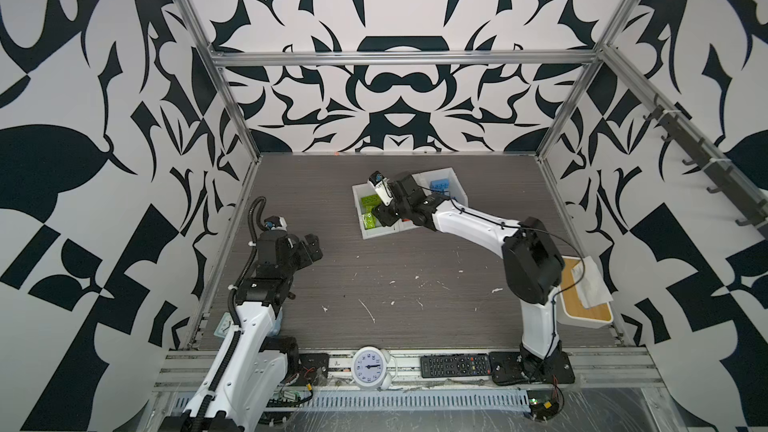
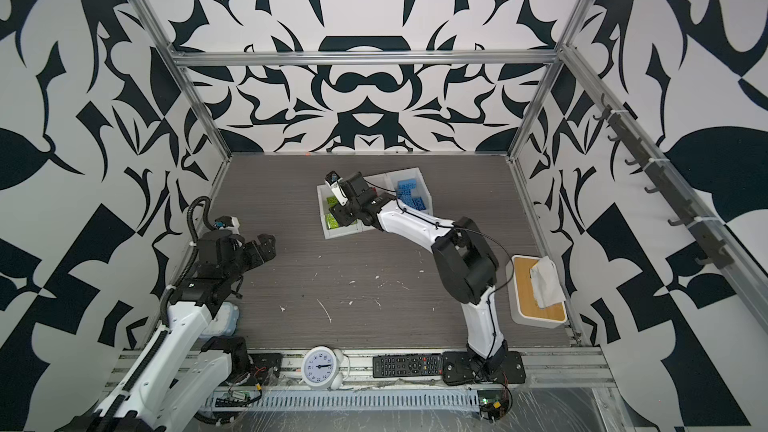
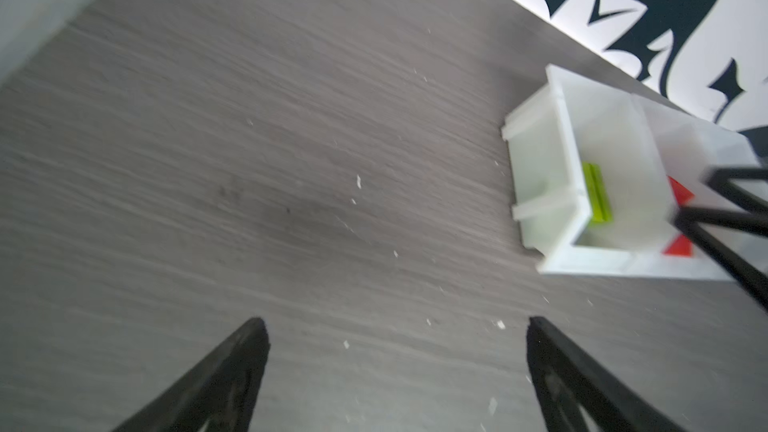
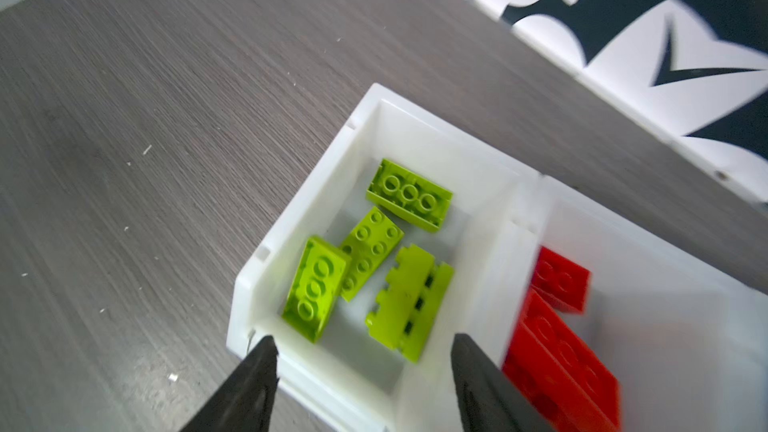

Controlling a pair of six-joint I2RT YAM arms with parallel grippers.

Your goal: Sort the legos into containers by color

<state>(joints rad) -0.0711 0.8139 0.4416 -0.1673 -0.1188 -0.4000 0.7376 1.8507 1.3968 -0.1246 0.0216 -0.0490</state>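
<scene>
grey wood-grain tabletop (image 1: pixel 374 284) fills the cell floor in both top views. the right arm (image 1: pixel 469 218) reaches from 5 o'clock toward 12 o'clock. its right gripper (image 4: pixel 365 340) hangs over the green-filled end bin, jaws apart and empty. the left gripper (image 3: pixel 395 322) hovers over bare table at 9 o'clock, jaws spread wide, holding nothing. the containers (image 1: pixel 374 234), three joined white bins, sit skewed at 12 o'clock. a white box with a wooden lid (image 1: pixel 582 313) lies at 4 o'clock. on the front rail are a remote (image 1: pixel 455 365) at 5 o'clock and a clock (image 1: pixel 370 367) at 6. four lime green legos (image 4: pixel 370 259) lie in the 9 o'clock bin, red legos (image 4: pixel 561 351) in the middle one, and blue legos (image 1: pixel 440 187) in the 3 o'clock bin.
</scene>
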